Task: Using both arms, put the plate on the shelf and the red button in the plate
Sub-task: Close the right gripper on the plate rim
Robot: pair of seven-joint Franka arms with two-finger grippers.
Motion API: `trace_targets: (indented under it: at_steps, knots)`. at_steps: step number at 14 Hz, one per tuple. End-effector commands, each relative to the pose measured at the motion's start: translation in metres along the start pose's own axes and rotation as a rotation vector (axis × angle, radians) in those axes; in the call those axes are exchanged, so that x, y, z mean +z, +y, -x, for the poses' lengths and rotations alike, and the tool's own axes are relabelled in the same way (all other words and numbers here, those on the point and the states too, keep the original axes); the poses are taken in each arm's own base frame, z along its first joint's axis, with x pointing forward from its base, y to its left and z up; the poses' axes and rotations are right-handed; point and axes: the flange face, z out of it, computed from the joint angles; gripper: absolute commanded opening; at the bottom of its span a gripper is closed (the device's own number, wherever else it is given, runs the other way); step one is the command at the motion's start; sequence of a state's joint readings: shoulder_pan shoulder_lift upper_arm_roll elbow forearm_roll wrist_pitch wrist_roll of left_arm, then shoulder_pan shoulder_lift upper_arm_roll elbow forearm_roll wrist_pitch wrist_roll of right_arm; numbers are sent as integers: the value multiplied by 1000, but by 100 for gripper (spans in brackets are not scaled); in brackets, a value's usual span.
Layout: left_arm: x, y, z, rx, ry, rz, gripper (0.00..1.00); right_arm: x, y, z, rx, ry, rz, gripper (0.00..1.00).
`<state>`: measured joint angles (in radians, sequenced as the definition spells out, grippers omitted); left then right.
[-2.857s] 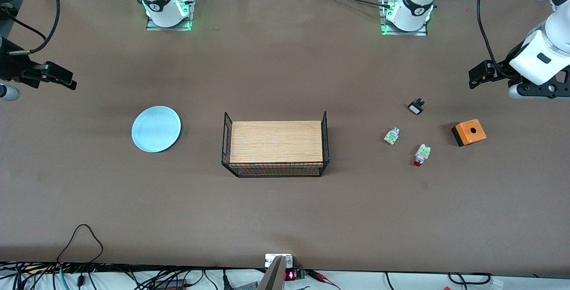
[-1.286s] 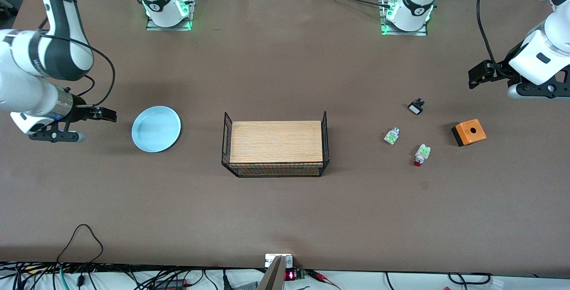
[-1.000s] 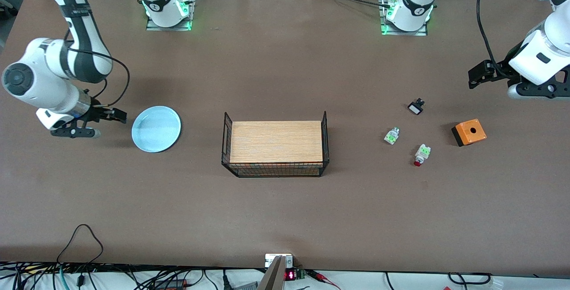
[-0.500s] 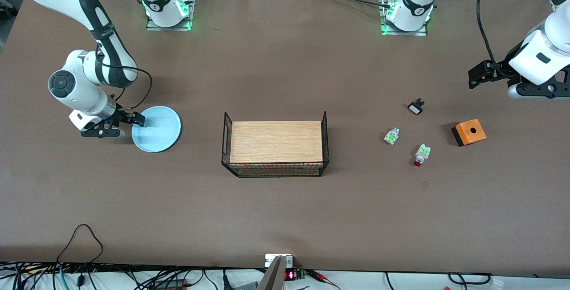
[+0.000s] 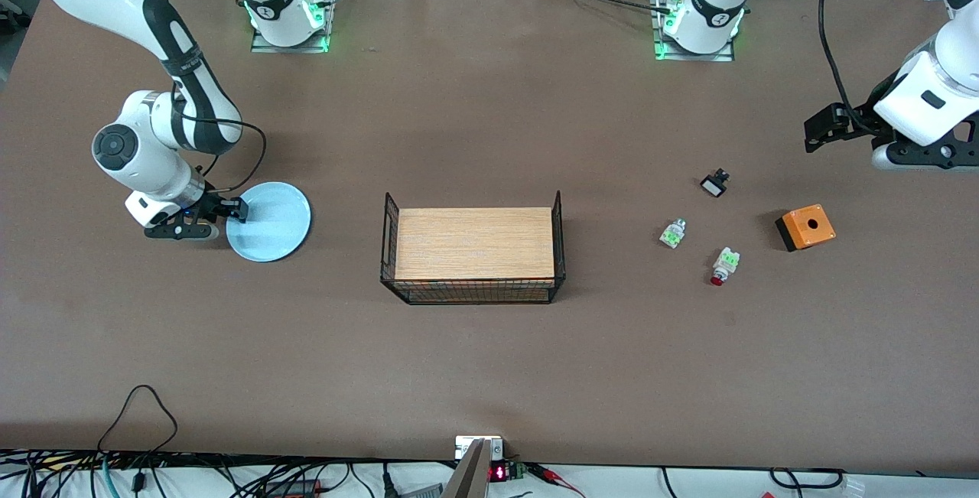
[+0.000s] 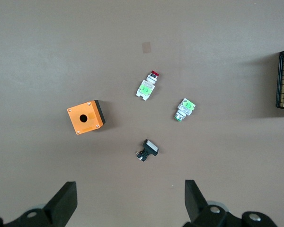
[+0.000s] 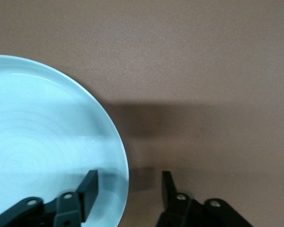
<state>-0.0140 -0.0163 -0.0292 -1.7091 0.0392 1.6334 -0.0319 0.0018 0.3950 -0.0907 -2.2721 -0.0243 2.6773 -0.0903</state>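
The pale light-blue plate point(image 5: 271, 222) lies on the table toward the right arm's end. My right gripper point(image 5: 239, 211) is open at the plate's rim. In the right wrist view the plate point(image 7: 47, 137) has its rim between the jaws of the right gripper point(image 7: 129, 182), one finger over the plate, the other over bare table. The red button point(image 5: 723, 266) lies toward the left arm's end and also shows in the left wrist view point(image 6: 147, 86). My left gripper point(image 5: 814, 132) is open and empty, waiting above the table point(image 6: 131, 198).
A wire basket point(image 5: 561, 230) holding a wooden board stands mid-table. Near the red button lie a white-and-green part point(image 5: 672, 233), a black-and-white part point(image 5: 714, 183) and an orange box point(image 5: 805, 226). Cables run along the edge nearest the front camera.
The right arm has swung in from the table's end, and its gripper has come to the plate's rim. The left arm has not moved.
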Motion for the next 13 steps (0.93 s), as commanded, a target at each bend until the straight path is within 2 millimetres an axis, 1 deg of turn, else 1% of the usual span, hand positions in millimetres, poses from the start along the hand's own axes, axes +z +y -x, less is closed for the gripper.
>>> trace_targets:
  at_steps: [1,3,5,6,8,11,13]
  knots:
    - [-8,1,3,3,1,15,100,-2,-7,0,-12,8,4,0]
    - [-8,1,3,3,1,15,100,-2,-8,0,24,5,4,0]
    - [-8,1,3,3,1,15,100,-6,-15,0,29,-1,2,0]
    - [-8,1,3,3,1,15,100,-9,-15,0,53,-6,2,0]
    - [-8,1,3,3,1,15,100,-34,-15,2,132,-55,-1,0]
    - [-9,1,3,3,2,15,100,-72,-14,0,141,-31,-8,0]
    - [-8,1,3,3,1,15,100,-106,-17,-2,146,-40,-20,0]
